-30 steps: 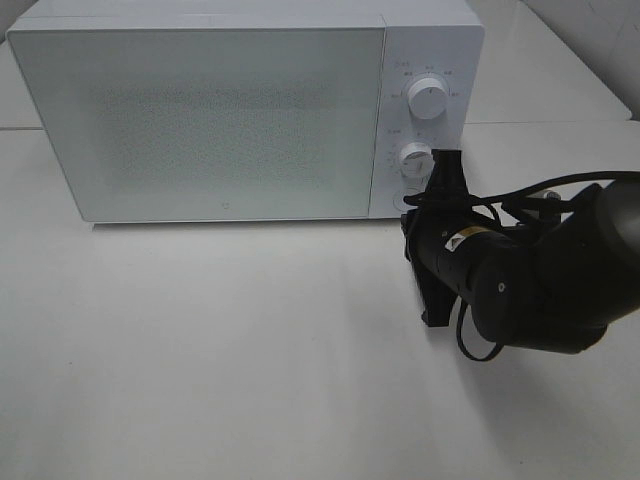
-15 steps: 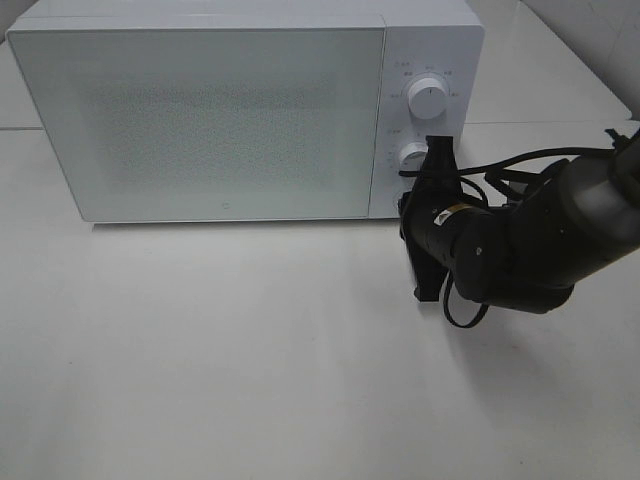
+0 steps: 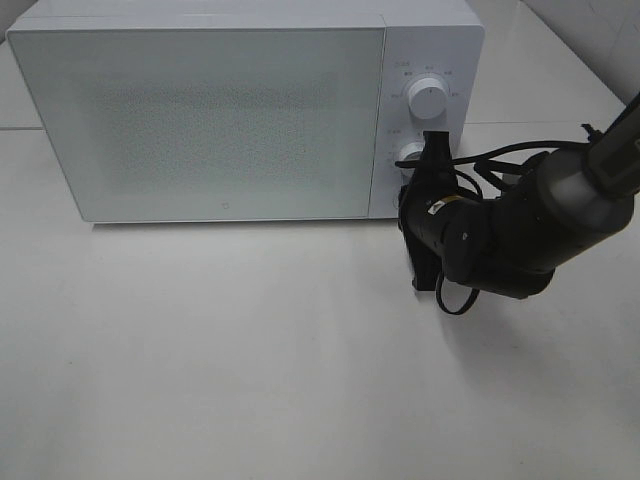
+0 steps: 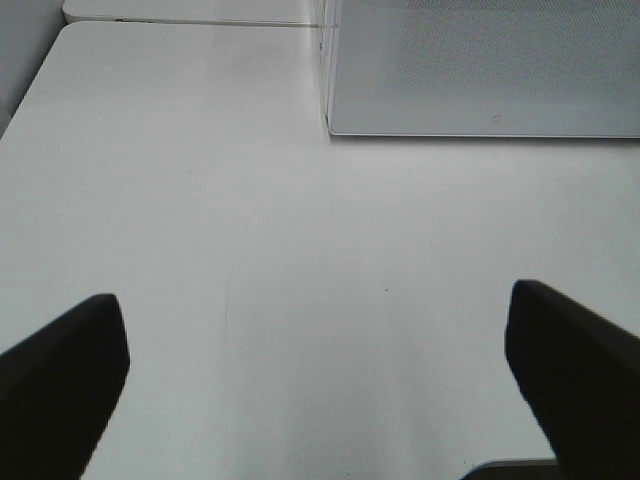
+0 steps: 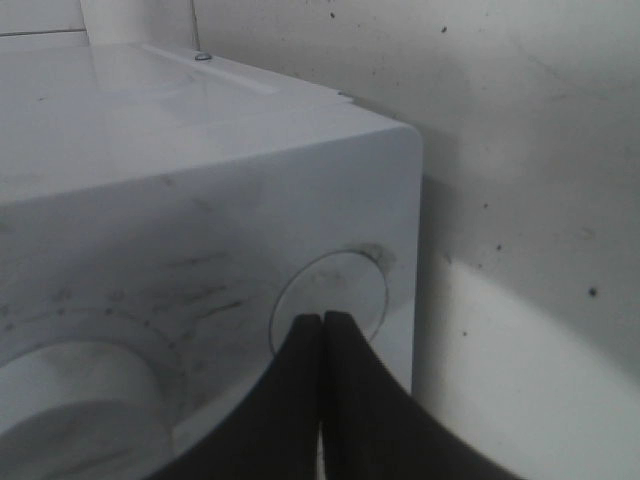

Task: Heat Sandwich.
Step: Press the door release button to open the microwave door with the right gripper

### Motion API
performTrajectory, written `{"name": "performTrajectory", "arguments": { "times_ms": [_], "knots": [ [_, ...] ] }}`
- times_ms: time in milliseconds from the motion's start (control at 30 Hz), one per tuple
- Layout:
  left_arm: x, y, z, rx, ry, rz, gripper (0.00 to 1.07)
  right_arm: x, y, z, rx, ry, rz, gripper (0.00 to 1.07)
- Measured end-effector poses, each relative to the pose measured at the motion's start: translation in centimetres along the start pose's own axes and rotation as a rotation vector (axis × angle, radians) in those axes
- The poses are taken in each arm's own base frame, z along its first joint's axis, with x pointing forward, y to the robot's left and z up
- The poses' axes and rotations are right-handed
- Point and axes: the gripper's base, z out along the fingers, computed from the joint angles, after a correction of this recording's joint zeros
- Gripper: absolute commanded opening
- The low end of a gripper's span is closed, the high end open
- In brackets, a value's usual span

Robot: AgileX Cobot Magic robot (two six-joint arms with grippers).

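Observation:
The white microwave stands at the back of the table with its door closed. The sandwich is out of view. My right gripper is shut and empty. Its tips touch the round button at the lower corner of the control panel, below the lower knob. My left gripper is open and empty over bare table, well in front of the microwave's left corner. It does not show in the exterior view.
Two white knobs, upper and lower, sit on the panel. The white table extends in front of the microwave. Black cables loop over the right arm. A white wall lies beside the microwave.
My right arm has moved up and left toward the microwave's control panel, bringing the shut fingertips against the round button. The door stays closed.

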Motion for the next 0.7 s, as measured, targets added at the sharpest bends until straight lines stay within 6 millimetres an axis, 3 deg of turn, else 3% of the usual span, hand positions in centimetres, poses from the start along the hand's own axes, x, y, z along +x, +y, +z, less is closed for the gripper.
{"name": "performTrajectory", "arguments": {
  "times_ms": [700],
  "knots": [
    [0.0, 0.0, 0.0, 0.0, 0.0, 0.0, 0.98, -0.1, -0.13, 1.01, -0.022, -0.022, 0.007, 0.0]
  ]
}}
